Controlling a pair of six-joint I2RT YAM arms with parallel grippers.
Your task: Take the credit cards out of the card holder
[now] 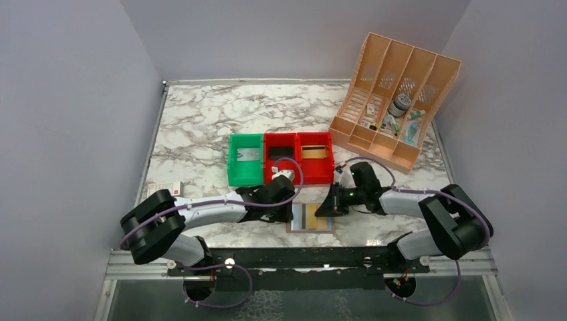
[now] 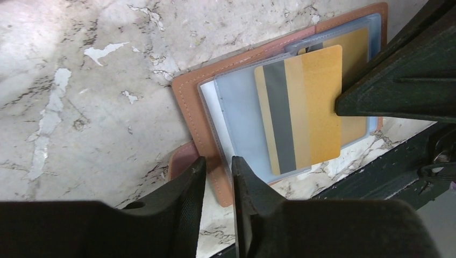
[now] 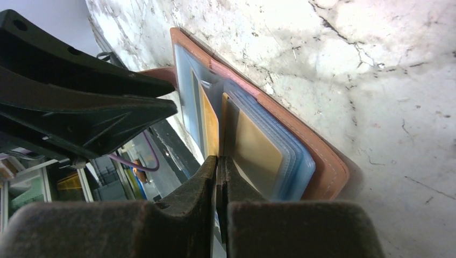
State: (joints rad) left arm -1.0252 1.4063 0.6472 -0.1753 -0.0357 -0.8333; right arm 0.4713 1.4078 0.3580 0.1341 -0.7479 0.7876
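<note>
The top view shows the card holder lying open and flat on the marble table, with the left gripper at its left edge and the right gripper at its right edge. At that scale the cards are only coloured bands.

The left wrist view shows more. A yellow-gold card with a grey-black stripe lies slightly askew over the holder's clear pocket panel. A second gold card sits deeper in the pocket behind it. The dark tip of the right gripper meets the striped card's far edge. The left gripper has its fingers a narrow gap apart over the holder's brownish-pink cover, with nothing held between them.

Only the right wrist view shows the grip. The right gripper has its fingers pressed together, and the edge of the yellow-gold card runs down into the seam. The stacked blue-grey pockets fan open beside it inside the card holder.

Beyond the card holder stand a green bin and two red bins in a row. Farther beyond it, to the right, is a peach slotted file organizer with small items in it. A small white box lies well to the holder's left. Plain pale grey-lilac walls enclose the table on three sides.
</note>
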